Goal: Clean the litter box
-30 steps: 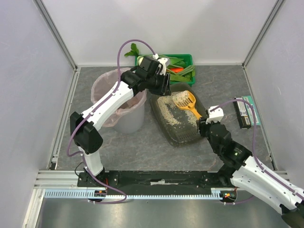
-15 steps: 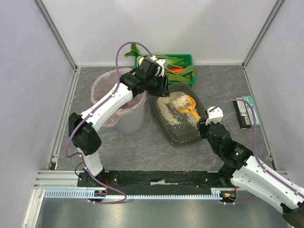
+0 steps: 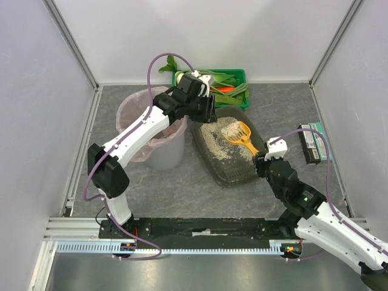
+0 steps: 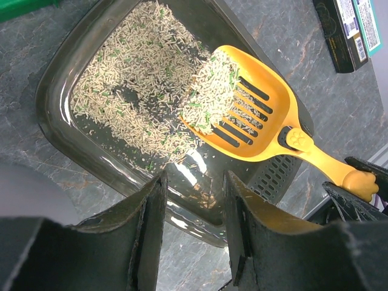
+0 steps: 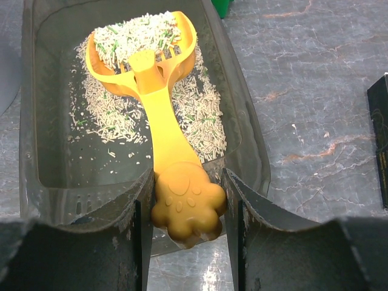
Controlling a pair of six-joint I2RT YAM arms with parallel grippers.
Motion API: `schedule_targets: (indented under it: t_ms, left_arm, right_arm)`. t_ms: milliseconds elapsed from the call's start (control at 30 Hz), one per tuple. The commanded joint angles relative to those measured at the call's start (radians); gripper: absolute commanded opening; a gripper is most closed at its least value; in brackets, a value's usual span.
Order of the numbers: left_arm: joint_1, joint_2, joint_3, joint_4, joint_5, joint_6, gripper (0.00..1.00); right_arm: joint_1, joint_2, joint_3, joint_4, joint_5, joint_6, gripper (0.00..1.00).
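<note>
Scoop [image 5: 160, 124] pulled nearer, litter-loaded, clamped in right claw [image 5: 187, 197]; left claw [image 4: 194, 182] parted, empty.

A dark grey marbled tabletop [image 3: 182, 194] sits between plain pale walls [image 3: 200, 36] left, far and right, with aluminium posts [image 3: 71, 42] in the far corners.

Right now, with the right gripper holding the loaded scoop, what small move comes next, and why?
Probably a gentle shake: the yellow scoop in the right gripper holds heaped pellets over the litter box, so clean litter sifts back through its slots.
</note>
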Motion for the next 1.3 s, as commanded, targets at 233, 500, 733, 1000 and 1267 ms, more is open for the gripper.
schedule_targets:
  t_ms: [233,500,733,1000,1267]
  left_arm:
    - [0.001,-0.032,0.035,0.042,-0.02,-0.048,0.47]
    - [0.001,-0.044,0.026,0.043,-0.018,-0.057,0.47]
    - [0.001,-0.063,-0.003,0.048,-0.014,-0.071,0.46]
    - [0.001,-0.072,-0.023,0.06,-0.014,-0.093,0.46]
    - [0.001,-0.074,-0.022,0.074,-0.015,-0.099,0.46]
  right_arm:
    - [0.004,-0.046,0.033,0.047,0.034,-0.009,0.0]
    - [0.004,-0.071,0.034,0.079,-0.054,-0.048,0.0]
    - [0.004,-0.069,0.04,0.081,-0.054,-0.038,0.0]
    - [0.004,-0.083,0.021,0.119,-0.047,-0.054,0.0]
    - [0.004,-0.055,0.034,0.145,-0.06,-0.083,0.0]
